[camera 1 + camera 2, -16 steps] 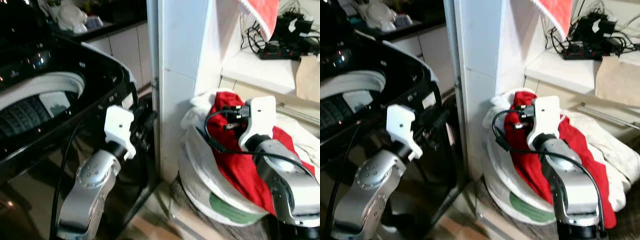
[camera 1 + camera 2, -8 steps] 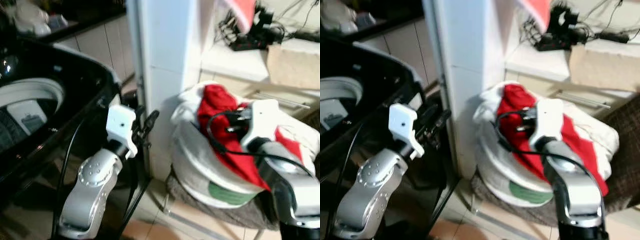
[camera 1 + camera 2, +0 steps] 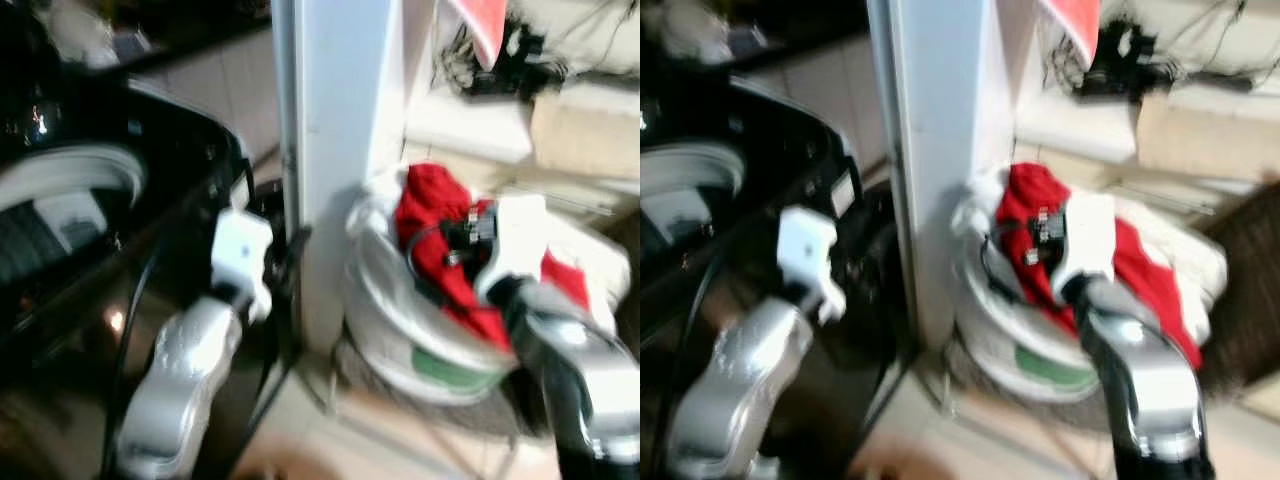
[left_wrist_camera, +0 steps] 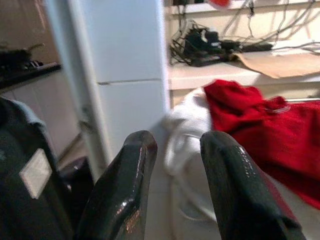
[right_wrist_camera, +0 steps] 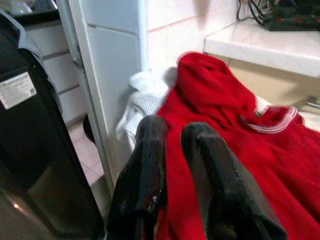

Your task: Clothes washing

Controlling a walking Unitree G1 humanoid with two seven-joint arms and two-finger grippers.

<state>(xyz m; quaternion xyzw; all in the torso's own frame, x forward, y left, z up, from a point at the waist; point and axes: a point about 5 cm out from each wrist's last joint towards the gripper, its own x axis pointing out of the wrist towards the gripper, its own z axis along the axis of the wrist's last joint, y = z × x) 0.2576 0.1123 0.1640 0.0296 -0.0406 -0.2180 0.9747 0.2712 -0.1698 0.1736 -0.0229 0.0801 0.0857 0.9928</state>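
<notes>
White tiled pillar (image 3: pixel 335 150) stands mid-frame, pale floor tiles below it. Black top-loading washing machine (image 3: pixel 90 230) fills the left side, drum rim showing at upper left. Right of the pillar, a white laundry basket (image 3: pixel 400 330) heaped with clothes; red garment (image 5: pixel 225 130) lies on top, centre right. Ledge with cables and a power strip (image 4: pixel 200 47) at upper right.

Left gripper (image 4: pixel 175 170) sits low left-centre beside the washer, fingers spread with a clear gap, holding nothing. Right gripper (image 5: pixel 172 150) hangs just over the red garment, fingers nearly together, a narrow gap, nothing pinched.

Against a second ago: whole head view has shifted and blurred, so the camera moved; basket now sits further left in frame
</notes>
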